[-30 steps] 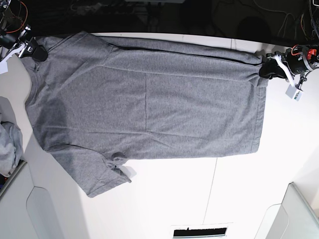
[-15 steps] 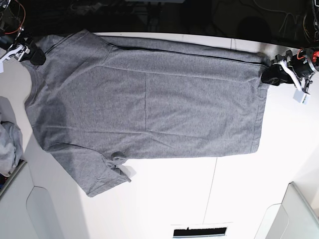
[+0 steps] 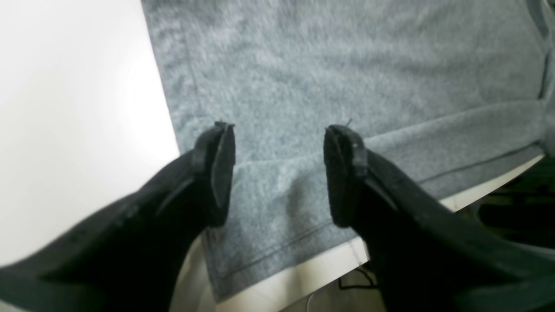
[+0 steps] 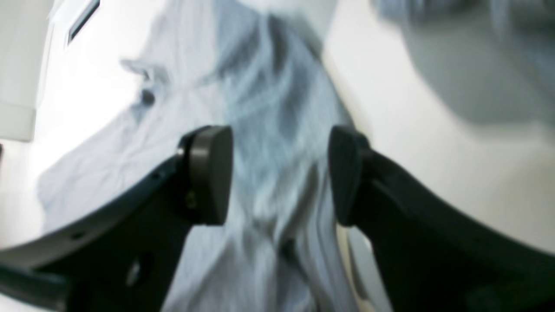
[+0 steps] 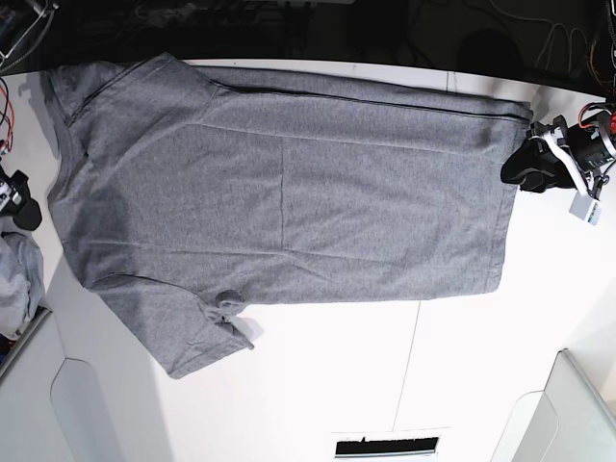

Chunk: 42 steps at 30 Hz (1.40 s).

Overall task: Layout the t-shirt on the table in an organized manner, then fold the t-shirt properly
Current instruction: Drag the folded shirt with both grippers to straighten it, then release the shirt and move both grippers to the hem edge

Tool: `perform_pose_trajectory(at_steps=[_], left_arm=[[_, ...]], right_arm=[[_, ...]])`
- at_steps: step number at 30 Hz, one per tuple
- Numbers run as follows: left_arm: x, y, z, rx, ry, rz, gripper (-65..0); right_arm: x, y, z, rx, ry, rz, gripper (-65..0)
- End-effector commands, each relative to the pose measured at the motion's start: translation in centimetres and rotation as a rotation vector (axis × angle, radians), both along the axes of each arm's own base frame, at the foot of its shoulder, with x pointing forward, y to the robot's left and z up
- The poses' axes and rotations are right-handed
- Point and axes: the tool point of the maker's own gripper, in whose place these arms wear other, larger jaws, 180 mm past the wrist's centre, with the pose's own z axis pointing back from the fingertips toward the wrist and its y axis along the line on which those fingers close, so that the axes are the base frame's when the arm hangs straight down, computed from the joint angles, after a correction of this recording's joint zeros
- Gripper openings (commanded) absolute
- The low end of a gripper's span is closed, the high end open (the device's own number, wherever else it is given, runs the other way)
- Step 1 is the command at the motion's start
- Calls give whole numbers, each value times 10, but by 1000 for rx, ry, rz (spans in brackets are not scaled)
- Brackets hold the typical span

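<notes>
The heather-grey t-shirt (image 5: 289, 192) lies spread flat on the white table (image 5: 452, 375), neck end to the left and hem to the right, with its far edge along the table's back edge. My left gripper (image 5: 525, 164) is open beside the hem's far corner. In the left wrist view its jaws (image 3: 279, 173) stand apart above the t-shirt's hem (image 3: 277, 208), holding nothing. My right gripper (image 5: 21, 200) is at the table's left edge, off the shirt. Its wrist view is blurred, but the jaws (image 4: 279, 173) stand open over the t-shirt (image 4: 260, 143).
A paler bluish-grey cloth bundle (image 5: 14, 279) lies at the left edge, just below my right gripper. Light grey bins stand at the front left (image 5: 58, 414) and front right (image 5: 582, 404). A dark slot (image 5: 385, 448) sits at the front. The table's back edge drops into darkness.
Both grippers opened and let go of the shirt's far corners. The right one moved off the collar-end corner down the left edge. The left one drew slightly back from the hem corner.
</notes>
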Motion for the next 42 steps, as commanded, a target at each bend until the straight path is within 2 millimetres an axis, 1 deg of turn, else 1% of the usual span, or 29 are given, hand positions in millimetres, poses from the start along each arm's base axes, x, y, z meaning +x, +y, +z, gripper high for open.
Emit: perform_pose_trajectory(at_steps=[1, 4, 7, 9, 11, 14, 16, 18, 22, 26, 29, 33, 35, 40, 42], left_arm=[[8, 4, 13, 2, -42, -8, -300], [7, 5, 12, 15, -37, -11, -300], [6, 7, 9, 42, -29, -19, -300], [5, 8, 8, 51, -26, -22, -300], [5, 10, 8, 60, -23, -24, -300], [5, 11, 8, 67, -24, -26, -300], [6, 12, 8, 69, -26, -25, -299], [6, 12, 8, 66, -29, -21, -299], [10, 21, 6, 74, -56, 10, -299], [22, 37, 3, 81, -84, 66, -299], [39, 46, 2, 75, -96, 106, -260], [69, 58, 5, 75, -131, 150, -254], [85, 61, 6, 74, -150, 166, -254], [127, 59, 4, 112, -217, 171, -254], [142, 69, 1, 149, -246, 233, -254]], right_arm=[[25, -6, 26, -49, -76, 0, -303], [61, 1, 38, -160, -76, 27, -303], [93, 10, 38, -262, -36, 59, -303], [113, 15, 32, -294, -4, 76, -303], [128, 16, 22, -324, 43, 86, -303], [140, 7, 7, -329, 93, 60, -303], [140, -2, -3, -325, 118, 40, -303], [135, -11, -16, -316, 150, 23, -303], [111, -26, -46, -338, 246, 9, -303], [91, -24, -69, -319, 304, 12, -303], [81, -21, -79, -304, 319, 11, -303], [73, -16, -86, -284, 326, 31, -303], [73, -11, -87, -265, 315, 47, -303], [75, -5, -86, -227, 295, 41, -303], [76, -3, -87, -223, 294, 42, -303]])
